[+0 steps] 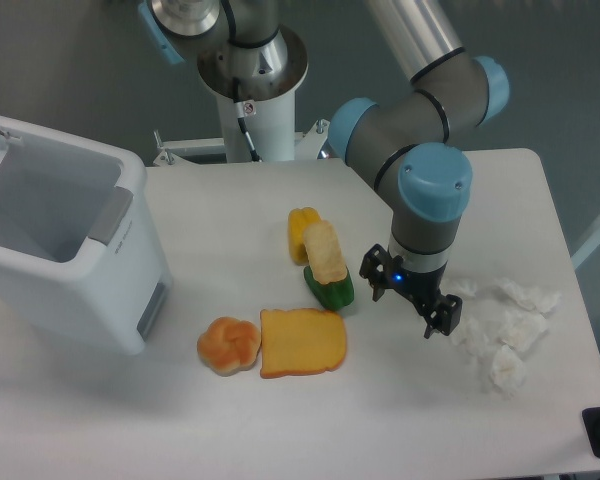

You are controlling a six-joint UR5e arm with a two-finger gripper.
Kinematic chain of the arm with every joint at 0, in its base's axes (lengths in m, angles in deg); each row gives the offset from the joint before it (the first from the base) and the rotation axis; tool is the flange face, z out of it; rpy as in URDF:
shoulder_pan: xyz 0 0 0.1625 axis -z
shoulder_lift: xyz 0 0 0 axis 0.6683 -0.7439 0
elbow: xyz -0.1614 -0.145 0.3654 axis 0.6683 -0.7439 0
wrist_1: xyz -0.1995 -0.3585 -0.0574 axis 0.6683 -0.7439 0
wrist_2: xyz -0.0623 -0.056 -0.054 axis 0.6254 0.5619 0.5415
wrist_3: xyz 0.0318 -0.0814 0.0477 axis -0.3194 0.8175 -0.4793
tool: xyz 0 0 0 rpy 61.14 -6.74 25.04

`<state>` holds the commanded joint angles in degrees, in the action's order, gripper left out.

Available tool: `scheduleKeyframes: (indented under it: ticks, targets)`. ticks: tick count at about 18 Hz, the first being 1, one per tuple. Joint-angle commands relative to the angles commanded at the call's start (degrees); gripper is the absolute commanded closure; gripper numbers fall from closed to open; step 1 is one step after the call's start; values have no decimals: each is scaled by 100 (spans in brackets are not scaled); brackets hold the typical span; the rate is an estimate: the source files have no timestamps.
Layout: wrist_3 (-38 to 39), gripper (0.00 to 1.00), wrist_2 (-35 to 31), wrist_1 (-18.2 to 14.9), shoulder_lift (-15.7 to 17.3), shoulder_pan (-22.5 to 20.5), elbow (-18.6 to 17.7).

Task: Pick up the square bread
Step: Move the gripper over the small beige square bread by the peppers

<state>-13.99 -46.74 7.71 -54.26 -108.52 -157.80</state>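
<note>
The square bread point(325, 251) is a small pale-tan block with a rough face. It leans on top of a green pepper point(331, 290) and against a yellow pepper point(302, 233) near the table's middle. My gripper point(410, 304) points down just to the right of the bread and green pepper, with a small gap between them. Its jaws stand apart with nothing between them. One dark finger point(378, 284) is near the pepper and the other finger point(442, 322) is toward the crumpled paper.
A flat orange toast slice point(302, 342) and a round orange bun point(228, 346) lie in front of the peppers. A white open bin point(70, 250) stands at the left. Crumpled white paper point(505, 325) lies at the right. The robot base point(252, 80) is at the back.
</note>
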Motion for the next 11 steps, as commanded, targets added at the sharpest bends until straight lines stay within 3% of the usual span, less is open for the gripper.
scheduleKeyframes:
  ticks: [2,6,9,11]
  targets:
    - [159,0,396,-18,97,-45,-184]
    - [694,0,442,-105,466,-1,-431]
    - [739,0,415,-359,493,25,-545]
    - [748,0,354,-588,685,43,-816]
